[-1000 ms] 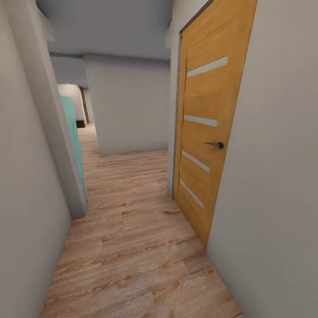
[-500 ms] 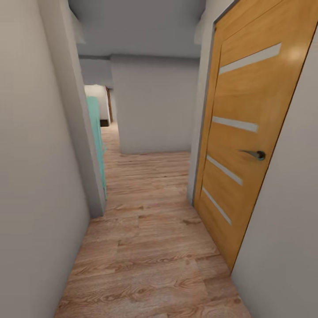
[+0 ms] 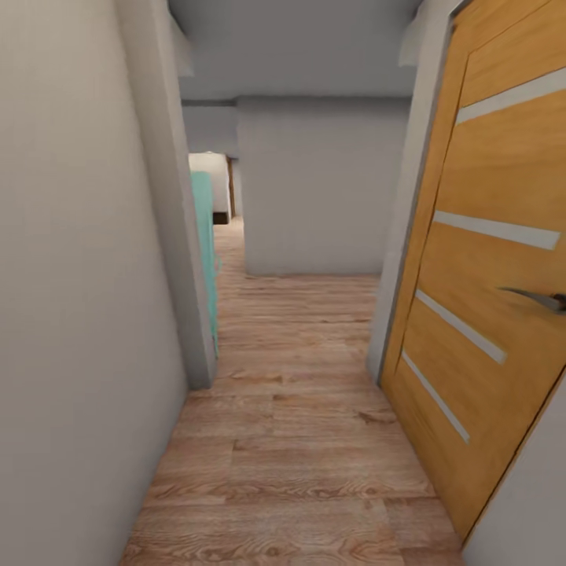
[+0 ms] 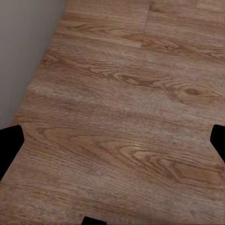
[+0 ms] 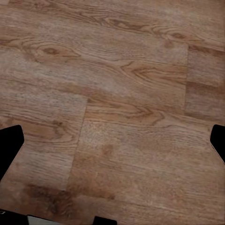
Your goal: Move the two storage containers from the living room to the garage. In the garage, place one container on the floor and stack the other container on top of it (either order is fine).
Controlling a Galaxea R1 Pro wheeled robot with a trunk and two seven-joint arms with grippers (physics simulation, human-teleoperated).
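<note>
The two storage containers are out of view, and so is the garage. I am in a narrow hallway with a light wood plank floor (image 3: pixel 299 440). In the left wrist view, my left gripper (image 4: pixel 112 145) hangs open over bare planks, its black fingertips (image 4: pixel 9 145) far apart with nothing between them. In the right wrist view, my right gripper (image 5: pixel 112 145) is open in the same way above the planks, and it holds nothing.
An orange wooden door (image 3: pixel 487 259) with a metal handle (image 3: pixel 542 299) stands close on the right. A grey wall (image 3: pixel 79 275) runs along the left to a corner (image 3: pixel 177 236), with something teal (image 3: pixel 206 244) behind it. A white wall (image 3: pixel 322 189) ends the hallway, beside an opening (image 3: pixel 224 196).
The whole view has shifted. The camera has moved forward along the hallway and turned left, so the door is larger and further right and the left wall is closer.
</note>
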